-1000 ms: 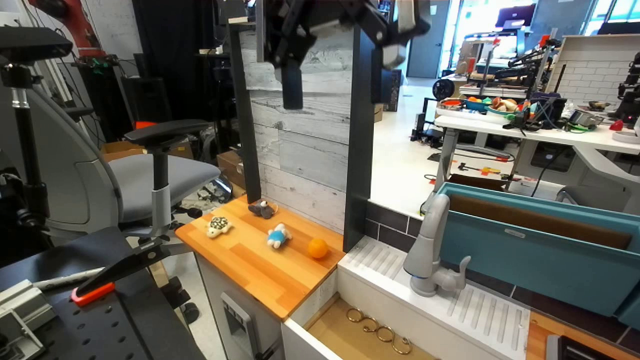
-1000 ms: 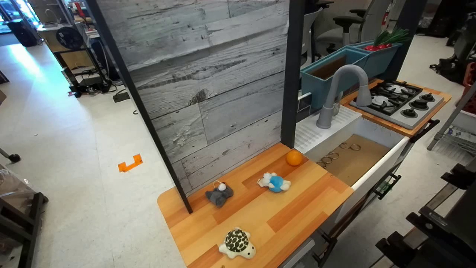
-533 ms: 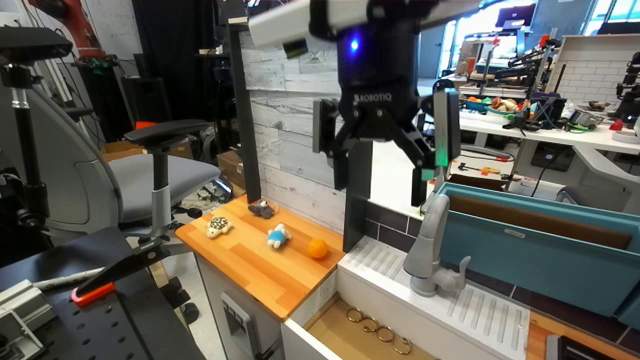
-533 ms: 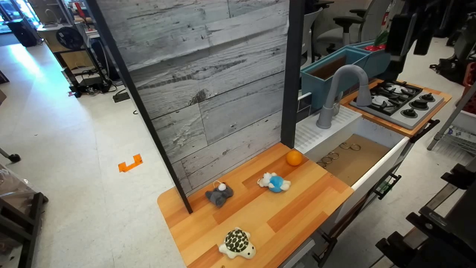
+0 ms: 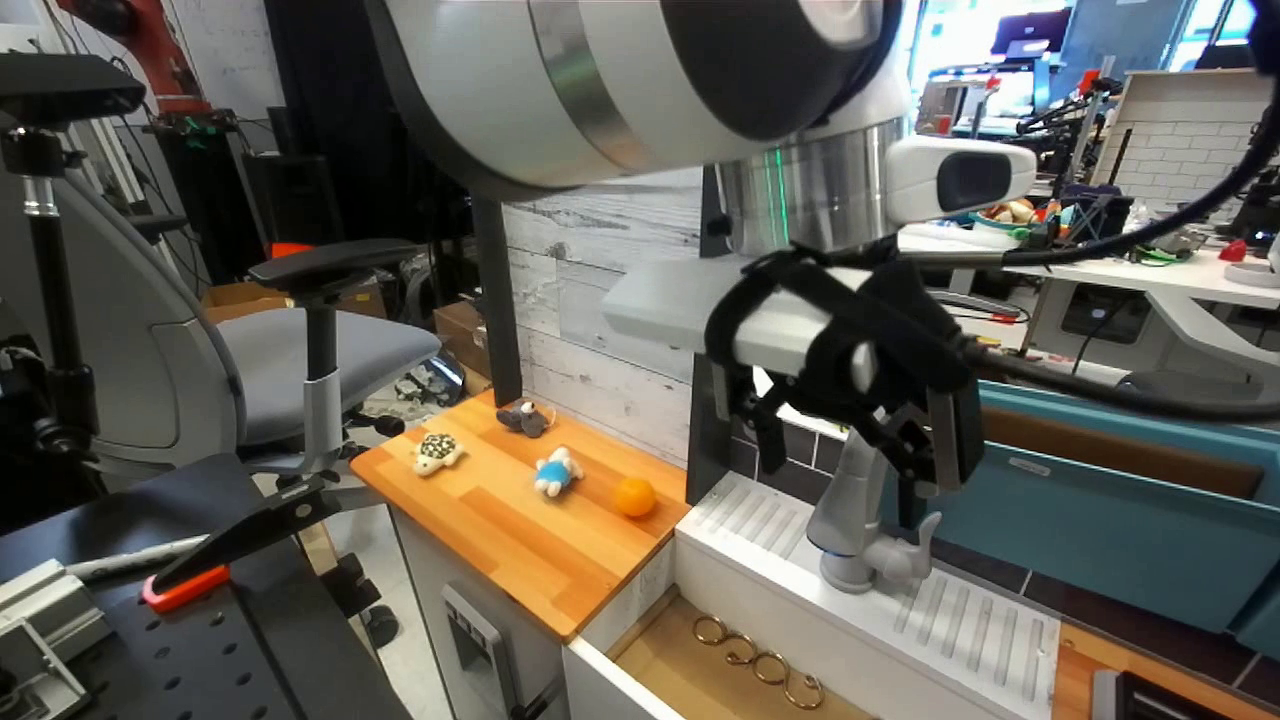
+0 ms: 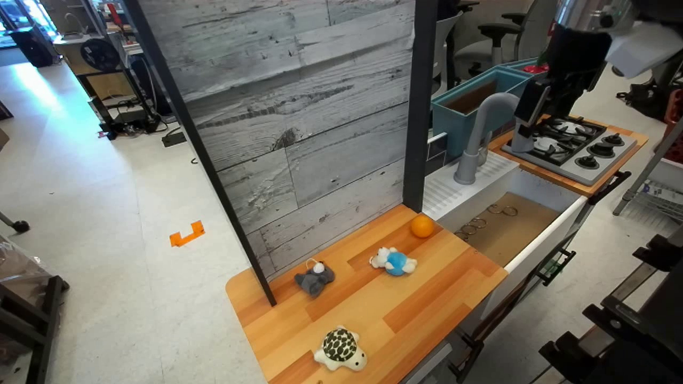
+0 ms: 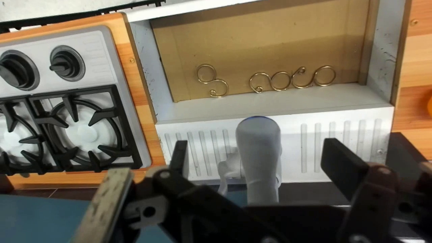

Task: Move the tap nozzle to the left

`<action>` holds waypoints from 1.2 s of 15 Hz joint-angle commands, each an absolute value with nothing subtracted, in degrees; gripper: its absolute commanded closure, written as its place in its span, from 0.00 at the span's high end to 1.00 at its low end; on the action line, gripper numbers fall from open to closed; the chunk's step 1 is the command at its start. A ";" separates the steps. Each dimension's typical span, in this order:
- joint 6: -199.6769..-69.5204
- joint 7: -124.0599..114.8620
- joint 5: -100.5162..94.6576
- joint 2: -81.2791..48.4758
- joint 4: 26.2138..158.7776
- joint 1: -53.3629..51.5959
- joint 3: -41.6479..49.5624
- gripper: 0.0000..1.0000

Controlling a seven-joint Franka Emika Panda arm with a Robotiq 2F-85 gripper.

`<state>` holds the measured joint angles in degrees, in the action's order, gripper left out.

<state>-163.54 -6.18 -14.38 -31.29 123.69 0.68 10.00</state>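
In the wrist view, the end effector (image 7: 254,145) is spread wide, with its fingers (image 7: 339,165) at nine and three o'clock of the grey faucet spout (image 7: 259,158) rising from the ribbed drain board (image 7: 207,152), presumably so that one can push the spout leftward.

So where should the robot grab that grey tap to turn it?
Probably high on the tap nozzle, near its drooping end, coming from above with one jaw on each side. It's a curved tube with smooth sides up there, and in the wrist view the gripper is open, a jaw either side. The side lever is lower down, so stay above it.
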 commanded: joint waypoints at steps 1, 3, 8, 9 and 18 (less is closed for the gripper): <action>-168.91 -7.49 -14.45 -35.49 122.42 -2.21 13.51 1.00; -170.80 -7.48 -14.35 -37.36 122.29 -3.69 15.28 1.00; -179.01 -6.15 -14.36 -40.72 122.90 -8.28 19.20 1.00; -181.18 -5.54 -13.97 -41.20 123.21 -9.18 19.61 1.00; -186.72 -1.67 -9.32 -43.98 124.90 -12.21 18.54 1.00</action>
